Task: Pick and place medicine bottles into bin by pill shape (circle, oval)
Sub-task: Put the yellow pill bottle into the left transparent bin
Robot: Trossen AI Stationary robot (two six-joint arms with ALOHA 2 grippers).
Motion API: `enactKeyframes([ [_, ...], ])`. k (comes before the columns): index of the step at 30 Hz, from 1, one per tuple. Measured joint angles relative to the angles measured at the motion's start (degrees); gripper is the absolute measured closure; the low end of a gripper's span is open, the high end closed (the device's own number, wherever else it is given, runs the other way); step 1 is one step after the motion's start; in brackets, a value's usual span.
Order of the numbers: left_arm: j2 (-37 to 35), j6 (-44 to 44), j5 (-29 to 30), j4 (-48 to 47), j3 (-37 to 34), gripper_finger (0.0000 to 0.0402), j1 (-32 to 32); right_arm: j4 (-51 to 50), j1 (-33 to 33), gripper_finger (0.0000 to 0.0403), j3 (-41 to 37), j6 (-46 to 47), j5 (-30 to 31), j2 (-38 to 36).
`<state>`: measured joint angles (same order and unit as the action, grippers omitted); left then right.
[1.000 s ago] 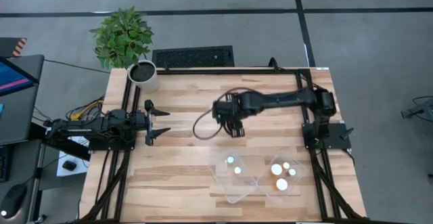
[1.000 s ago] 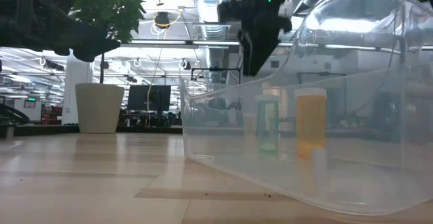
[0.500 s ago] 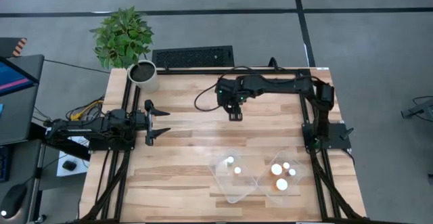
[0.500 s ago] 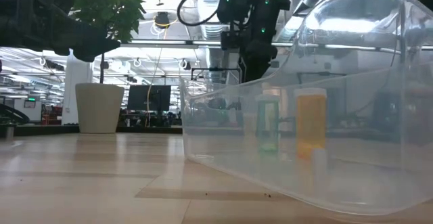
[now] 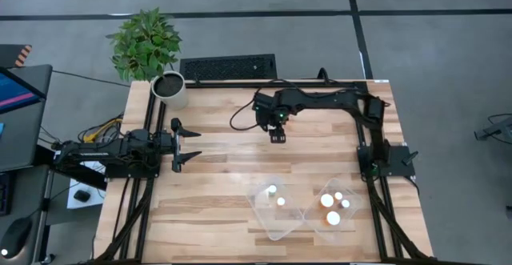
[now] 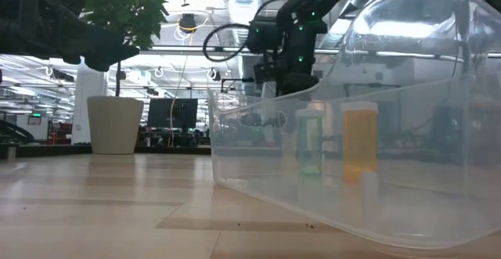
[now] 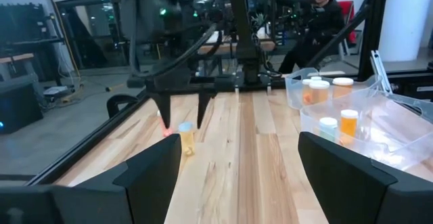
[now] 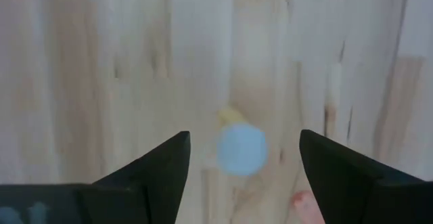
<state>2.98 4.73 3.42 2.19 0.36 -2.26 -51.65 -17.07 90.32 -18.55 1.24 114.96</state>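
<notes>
At the twelve o'clock side of the table (image 5: 200, 209), in the high view, we see the right gripper (image 5: 276, 136) hanging over the wood. Its wrist view looks straight down: both fingers (image 8: 152, 173) stand well apart with nothing held, and one small bottle (image 8: 241, 149) with a pale round cap stands upright on the boards between them, untouched. The left wrist view shows that same bottle (image 7: 185, 137), yellow-orange in body, below the right arm's spread fingertips.

The left gripper (image 5: 190, 144) waits at nine o'clock, its fingers wide apart and empty.

Toward five o'clock lie two clear bins. The left bin (image 5: 268, 217) holds two capped bottles (image 5: 273, 190); the right bin (image 5: 346, 226) holds four (image 5: 333, 217). In the low view we see an orange bottle (image 6: 360, 142) through the clear wall.

We can read no label or writing on any bottle.
</notes>
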Motion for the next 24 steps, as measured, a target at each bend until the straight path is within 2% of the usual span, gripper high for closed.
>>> enactKeyframes([
  [24, 0.0, 0.0, 0.0, -0.1, 0.0, 0.0109, 0.0, -0.7, -1.5, 0.012, 0.0, -1.1, -1.3, 0.6],
])
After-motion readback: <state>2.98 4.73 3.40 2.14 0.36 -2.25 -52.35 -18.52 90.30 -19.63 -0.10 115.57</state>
